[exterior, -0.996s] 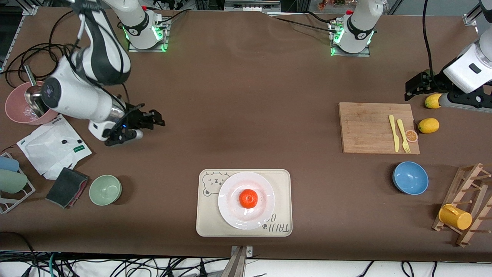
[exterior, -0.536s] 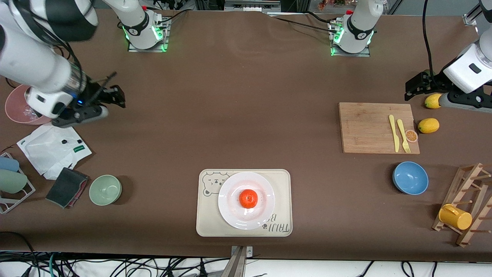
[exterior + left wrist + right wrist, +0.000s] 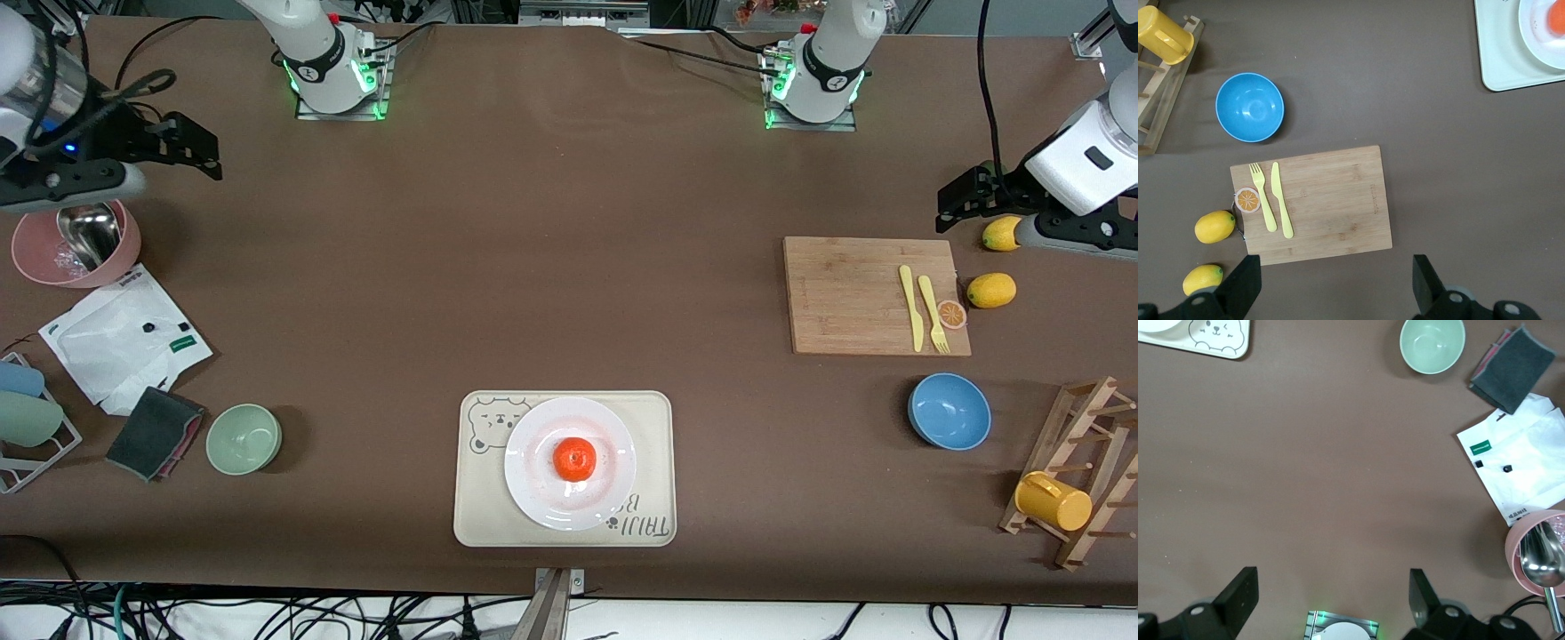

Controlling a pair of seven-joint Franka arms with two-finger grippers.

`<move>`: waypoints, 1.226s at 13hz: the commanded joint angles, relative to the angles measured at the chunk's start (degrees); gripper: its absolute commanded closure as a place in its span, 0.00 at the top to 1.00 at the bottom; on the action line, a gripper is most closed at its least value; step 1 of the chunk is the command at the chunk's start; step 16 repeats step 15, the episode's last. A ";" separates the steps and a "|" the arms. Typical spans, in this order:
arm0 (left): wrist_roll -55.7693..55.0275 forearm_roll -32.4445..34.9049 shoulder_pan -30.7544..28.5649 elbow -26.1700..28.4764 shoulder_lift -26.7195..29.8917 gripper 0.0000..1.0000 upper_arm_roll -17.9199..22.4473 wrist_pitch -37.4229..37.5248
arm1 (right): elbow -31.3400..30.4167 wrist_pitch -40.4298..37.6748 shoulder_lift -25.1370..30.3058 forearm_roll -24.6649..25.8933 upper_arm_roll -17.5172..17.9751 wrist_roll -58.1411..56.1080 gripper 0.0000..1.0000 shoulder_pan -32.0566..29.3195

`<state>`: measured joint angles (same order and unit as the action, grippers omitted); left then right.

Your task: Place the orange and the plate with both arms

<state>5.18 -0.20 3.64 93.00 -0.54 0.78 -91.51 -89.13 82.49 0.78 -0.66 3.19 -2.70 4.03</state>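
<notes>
The orange (image 3: 574, 460) sits in the middle of the white plate (image 3: 533, 484). The plate rests on the cream bear-printed tray (image 3: 480, 520) near the table's front edge. In the left wrist view a corner of the tray (image 3: 1501, 60) shows, with part of the plate (image 3: 1538, 40) and orange (image 3: 1557, 20). My right gripper (image 3: 200, 147) hangs open and empty over the right arm's end of the table, beside the pink bowl; nothing lies between its fingers (image 3: 1238, 597). My left gripper (image 3: 949, 203) waits open and empty above the table beside the cutting board, fingers (image 3: 1245, 287) wide apart.
A wooden cutting board (image 3: 853, 293) carries a yellow knife and fork, with lemons (image 3: 991, 290) beside it. A blue bowl (image 3: 949, 411) and a rack with a yellow cup (image 3: 1053, 500) stand nearby. Green bowl (image 3: 244, 437), pink bowl (image 3: 44, 262), white bag (image 3: 116, 338) and dark cloth (image 3: 156, 431) sit at the right arm's end.
The right arm has swung up and away from the middle of the table toward its own end, and its fingers have opened wider. The left arm, orange and plate have not moved.
</notes>
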 commanded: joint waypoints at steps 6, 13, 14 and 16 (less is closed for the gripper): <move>0.97 -0.94 0.49 -0.10 0.54 1.00 -0.42 0.54 | 0.19 1.53 -0.42 3.04 0.24 0.33 1.00 0.27; 0.88 -0.94 0.57 -0.10 0.54 1.00 -0.42 0.54 | 0.19 0.91 -0.42 2.95 0.32 0.50 1.00 0.27; 0.88 -0.94 0.49 -0.10 0.54 1.00 -0.42 0.54 | 0.19 0.91 -0.42 2.95 0.24 0.42 1.00 0.19; 0.88 -0.94 0.49 -0.10 0.54 1.00 -0.42 0.54 | 0.19 0.91 -0.51 2.95 0.24 0.41 1.00 0.19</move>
